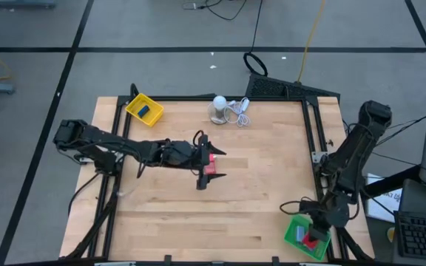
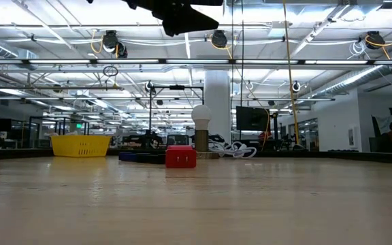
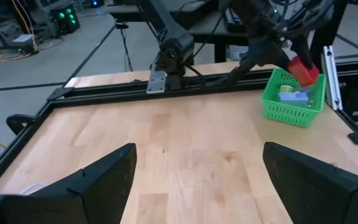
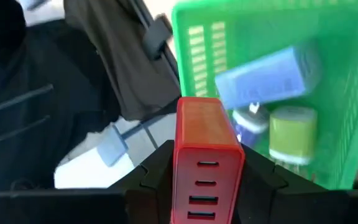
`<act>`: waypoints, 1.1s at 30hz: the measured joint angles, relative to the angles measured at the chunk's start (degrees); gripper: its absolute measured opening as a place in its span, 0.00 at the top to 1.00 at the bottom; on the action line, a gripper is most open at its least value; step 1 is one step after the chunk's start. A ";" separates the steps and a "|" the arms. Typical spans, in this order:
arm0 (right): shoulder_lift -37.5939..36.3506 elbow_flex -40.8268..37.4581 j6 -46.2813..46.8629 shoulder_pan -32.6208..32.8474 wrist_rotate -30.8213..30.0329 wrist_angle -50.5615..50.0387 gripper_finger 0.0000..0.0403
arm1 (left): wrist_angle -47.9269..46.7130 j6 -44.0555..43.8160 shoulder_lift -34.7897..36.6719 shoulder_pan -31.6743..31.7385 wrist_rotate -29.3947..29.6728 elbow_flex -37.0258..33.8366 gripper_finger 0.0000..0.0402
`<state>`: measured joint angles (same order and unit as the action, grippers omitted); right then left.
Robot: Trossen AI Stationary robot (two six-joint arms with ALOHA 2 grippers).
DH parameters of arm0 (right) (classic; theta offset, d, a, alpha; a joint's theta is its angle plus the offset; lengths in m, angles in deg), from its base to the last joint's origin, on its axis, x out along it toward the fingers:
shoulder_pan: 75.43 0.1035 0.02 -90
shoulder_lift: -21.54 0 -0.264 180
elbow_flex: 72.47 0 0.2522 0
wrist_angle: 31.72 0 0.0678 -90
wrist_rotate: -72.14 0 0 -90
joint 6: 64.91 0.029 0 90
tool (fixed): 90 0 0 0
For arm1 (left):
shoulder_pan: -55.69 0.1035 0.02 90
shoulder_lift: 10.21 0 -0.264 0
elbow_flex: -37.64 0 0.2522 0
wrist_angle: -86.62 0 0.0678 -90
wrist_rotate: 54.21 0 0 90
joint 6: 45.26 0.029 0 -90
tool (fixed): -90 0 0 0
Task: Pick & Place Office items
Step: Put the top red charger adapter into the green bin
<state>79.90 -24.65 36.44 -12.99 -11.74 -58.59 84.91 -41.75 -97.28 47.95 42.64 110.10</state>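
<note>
My left gripper (image 1: 222,165) hangs open high above a red block (image 1: 210,168) that sits flat on the table's middle; the low view shows this block (image 2: 180,156) with nothing touching it. The left wrist view shows those fingers spread wide (image 3: 199,155). My right gripper (image 1: 315,238) is over the green tray (image 1: 296,244) at the near right corner, shut on a second red block (image 4: 207,155). Inside the green tray (image 4: 347,93) lie a blue block (image 4: 269,78) and a yellow-green round piece (image 4: 293,134). The yellow tray (image 1: 135,103) at the far left holds a blue piece (image 1: 146,111). My right gripper pinches the red block between its two fingers (image 4: 157,168), which bear on its two opposite long sides (image 4: 184,162). The fingers come from above, pointing down. The block's slotted face shows between them. It is lifted clear above the green tray's rim (image 3: 303,70).
A white round object (image 1: 218,108) with a coiled white cable (image 1: 240,111) stands near the far edge. Black rails frame the table's left, right and far sides. Bare wood stretches between the red block and the green tray (image 3: 294,99).
</note>
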 joint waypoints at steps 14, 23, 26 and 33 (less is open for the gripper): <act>-0.13 0.00 7.27 -1.36 8.41 -10.26 0.72 | -1.35 -1.01 -0.02 -0.16 -0.15 0.00 0.13; -0.17 -0.80 7.27 -1.63 7.41 -11.19 0.70 | -1.66 -1.03 -0.02 -0.16 -0.15 0.00 0.13; -0.14 -2.37 7.73 -2.49 7.42 -8.64 0.70 | -1.64 -1.03 -0.02 -0.16 -0.13 0.00 0.13; -0.13 -5.15 4.53 -4.63 7.36 -3.07 0.67 | -1.60 -1.02 -0.02 -0.16 0.07 0.00 0.13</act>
<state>79.77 -29.80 40.96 -17.62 -4.38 -61.66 83.31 -42.77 -97.30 47.79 42.71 110.10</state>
